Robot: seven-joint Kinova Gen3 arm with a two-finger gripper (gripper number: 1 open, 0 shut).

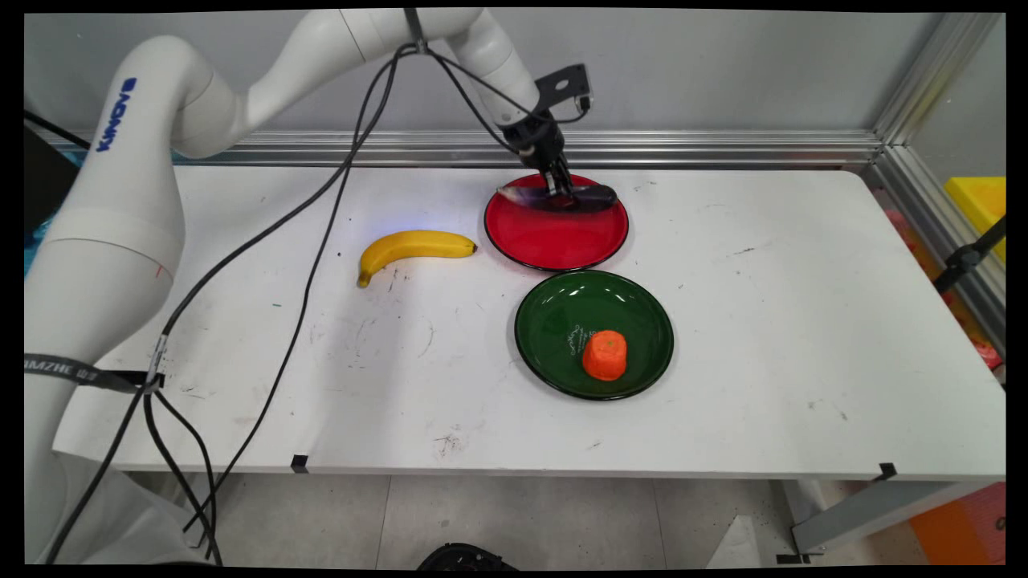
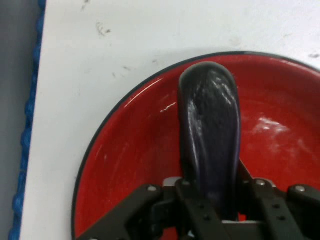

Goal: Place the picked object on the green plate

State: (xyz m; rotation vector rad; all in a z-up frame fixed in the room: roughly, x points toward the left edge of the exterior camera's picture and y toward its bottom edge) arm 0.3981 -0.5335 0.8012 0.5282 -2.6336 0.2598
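— What's the black two-finger gripper (image 1: 562,190) doing over there?

— Clenched on the dark purple eggplant (image 1: 562,195), which lies across the far side of the glossy red round plate (image 1: 554,237).

— And nearer?

— An orange carrot chunk (image 1: 605,355) on the green plate (image 1: 554,321); a yellow banana (image 1: 411,246) to the left.

Lettering: "KINOVA" is running in blue capitals along the white arm link (image 1: 120,112) at upper left. A dark strap (image 1: 72,371) around the lower arm link is showing pale letters, roughly "AMZHE" (first character cut off). White marks on the green plate (image 1: 562,321) are staying illegible.
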